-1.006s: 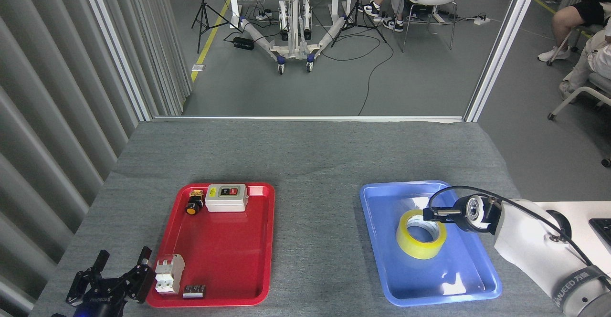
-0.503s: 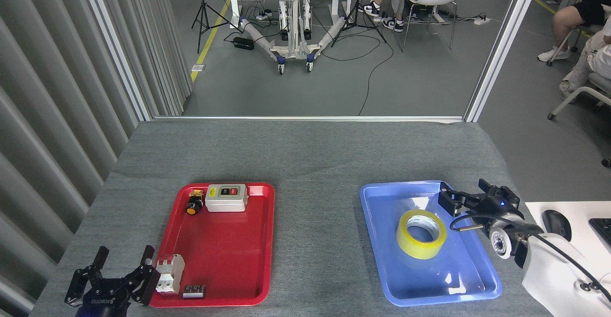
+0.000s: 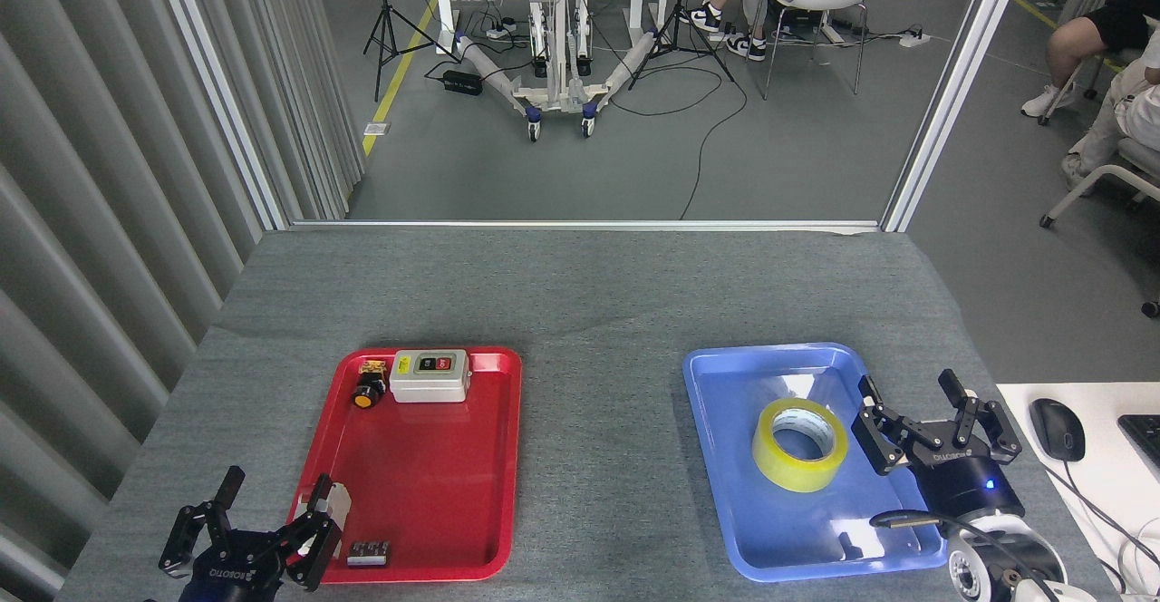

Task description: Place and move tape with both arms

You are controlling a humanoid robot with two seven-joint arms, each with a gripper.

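The tape, a yellow translucent roll with a white core, lies flat in the blue tray on the right. My right gripper stands open just right of the roll, over the tray's right rim, fingers pointing away from me, holding nothing. My left gripper is open at the near left corner of the table, its right finger in front of a white breaker at the red tray's near left corner.
The red tray holds a grey switch box with two buttons, a yellow-black push button, the white breaker and a small black part. A mouse lies on a white desk at right. People sit beyond the table.
My right arm swung back from over the tape toward me and to the right, its gripper turning to point away, open. My left gripper shifted right toward the red tray.
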